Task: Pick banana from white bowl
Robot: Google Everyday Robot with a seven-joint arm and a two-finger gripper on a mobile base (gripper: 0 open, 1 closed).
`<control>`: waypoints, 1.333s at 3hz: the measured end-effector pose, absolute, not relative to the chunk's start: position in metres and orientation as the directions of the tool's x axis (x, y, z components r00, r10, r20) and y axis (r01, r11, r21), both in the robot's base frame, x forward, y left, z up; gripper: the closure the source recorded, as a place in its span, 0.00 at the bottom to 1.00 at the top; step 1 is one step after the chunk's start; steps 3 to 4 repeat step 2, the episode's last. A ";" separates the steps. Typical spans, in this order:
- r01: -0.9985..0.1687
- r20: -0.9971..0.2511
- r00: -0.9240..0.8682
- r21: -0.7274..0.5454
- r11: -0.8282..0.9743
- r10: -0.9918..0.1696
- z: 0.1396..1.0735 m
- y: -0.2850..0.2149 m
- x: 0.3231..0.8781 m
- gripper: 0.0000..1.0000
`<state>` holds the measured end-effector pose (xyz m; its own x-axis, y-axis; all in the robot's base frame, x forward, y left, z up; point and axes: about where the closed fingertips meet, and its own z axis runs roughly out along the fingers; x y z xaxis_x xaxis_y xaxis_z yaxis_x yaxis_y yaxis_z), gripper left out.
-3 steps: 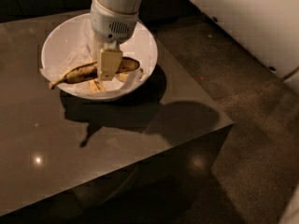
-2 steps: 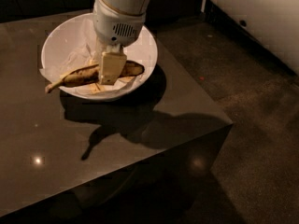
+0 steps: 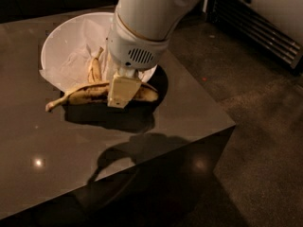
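Observation:
The banana (image 3: 87, 92), yellow with heavy dark brown blotches, hangs level in my gripper (image 3: 120, 92), lifted above the near rim of the white bowl (image 3: 61, 37). The gripper is shut on the banana's middle, its cream finger (image 3: 122, 91) covering that part. The stem end points left, past the bowl's edge. The bowl sits at the back left of the dark table (image 3: 57, 145) and holds crumpled white paper (image 3: 78, 60). A paler yellow banana (image 3: 94, 69) still lies inside the bowl, partly behind my wrist.
The table's right edge and near corner (image 3: 232, 124) drop to a dark speckled floor (image 3: 255, 98). A white unit with a slatted grille (image 3: 260, 27) stands at the back right. My white arm crosses the upper middle of the view.
The gripper has moved with the blotched banana, bringing it out over the bowl's near rim. A second, paler banana now shows in the bowl.

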<state>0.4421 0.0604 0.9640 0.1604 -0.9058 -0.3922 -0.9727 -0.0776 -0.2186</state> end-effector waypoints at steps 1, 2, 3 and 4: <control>-0.978 -0.405 0.097 -0.206 -0.012 -0.909 0.958 0.050 0.424 1.00; -0.979 -0.403 0.095 -0.205 -0.011 -0.910 0.957 0.049 0.423 1.00; -0.979 -0.403 0.095 -0.205 -0.011 -0.910 0.957 0.049 0.423 1.00; -0.979 -0.403 0.095 -0.205 -0.011 -0.910 0.957 0.049 0.423 1.00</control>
